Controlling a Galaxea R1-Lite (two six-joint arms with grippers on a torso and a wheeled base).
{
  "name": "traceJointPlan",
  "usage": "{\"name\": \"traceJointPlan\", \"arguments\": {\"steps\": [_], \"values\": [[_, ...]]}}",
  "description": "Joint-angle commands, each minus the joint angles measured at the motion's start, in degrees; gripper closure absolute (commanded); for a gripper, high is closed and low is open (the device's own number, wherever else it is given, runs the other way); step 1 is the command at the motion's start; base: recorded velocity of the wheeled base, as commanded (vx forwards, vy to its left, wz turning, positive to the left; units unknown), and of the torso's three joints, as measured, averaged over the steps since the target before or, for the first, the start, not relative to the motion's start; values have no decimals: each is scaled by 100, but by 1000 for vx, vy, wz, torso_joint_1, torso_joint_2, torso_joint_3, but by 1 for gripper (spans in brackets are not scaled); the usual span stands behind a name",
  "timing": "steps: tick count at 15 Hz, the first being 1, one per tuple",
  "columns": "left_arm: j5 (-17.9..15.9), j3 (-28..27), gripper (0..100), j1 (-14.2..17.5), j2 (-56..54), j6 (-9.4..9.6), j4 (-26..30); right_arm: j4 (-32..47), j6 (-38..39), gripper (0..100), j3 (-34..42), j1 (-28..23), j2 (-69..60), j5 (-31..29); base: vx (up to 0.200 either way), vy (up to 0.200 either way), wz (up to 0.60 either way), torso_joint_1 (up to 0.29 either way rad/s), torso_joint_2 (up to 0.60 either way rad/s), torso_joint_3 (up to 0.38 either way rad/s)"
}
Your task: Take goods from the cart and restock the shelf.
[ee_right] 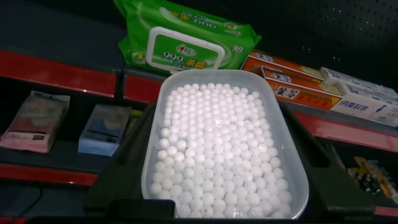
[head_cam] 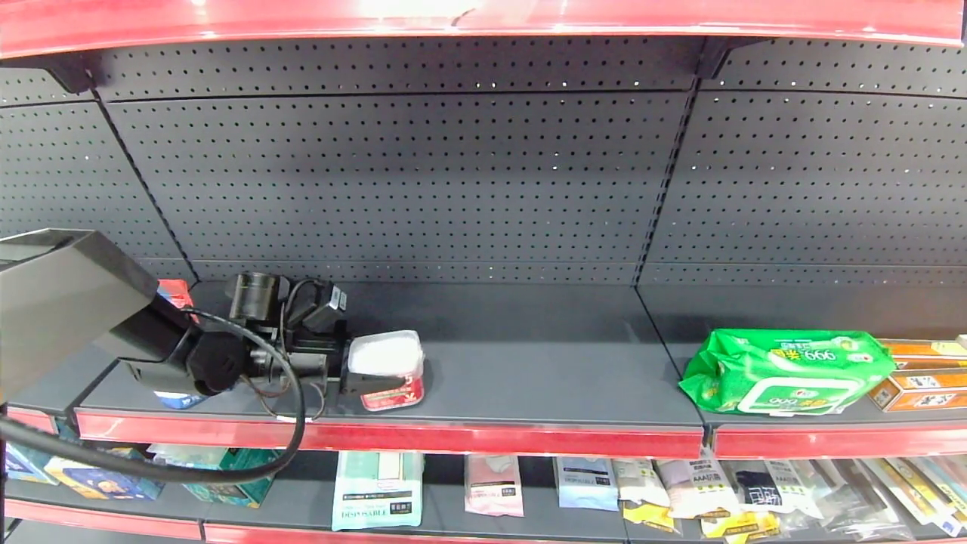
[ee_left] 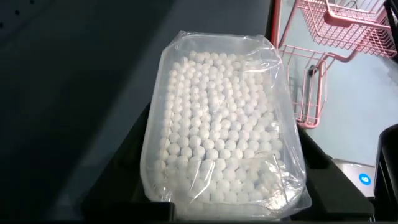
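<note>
While the left gripper is hanging over the dark shelf board, its jaws are clamping a film-wrapped bead tub from both sides, with the dark fingers pressing along the tub's long walls. This tub, packed with small white beads and wearing a red label, is sitting squarely between the jaws, low over the board and close to its red front lip. Whether its base is touching the board is not clear. Far beyond these jaws and off to one side, a pink wire cart is standing on the floor.

The right gripper is gripping a second bead tub, a clear tray of the same white beads, which is lying lengthwise between its two dark fingers. Straight ahead of these jaws a green wipes pack is lying on the shelf. Orange boxes are lying just beside the pack. Ahead of the jaws and lower down, flat packets are resting on the shelf below.
</note>
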Motion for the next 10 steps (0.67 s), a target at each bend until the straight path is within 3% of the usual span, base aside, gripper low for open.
{"name": "traceJointPlan", "arguments": {"steps": [1, 6, 10], "values": [[-8, 45, 100, -5, -77, 29, 18, -2, -6, 100, 13, 1, -12, 0, 0, 0, 0, 0, 0, 0], [-17, 9, 100, -119, 46, 46, 10, -2, -6, 100, 22, -16, -135, 0, 0, 0, 0, 0, 0, 0], [-219, -43, 100, -180, 134, 55, 1, -2, -6, 100, 22, -16, -162, 0, 0, 0, 0, 0, 0, 0]]}}
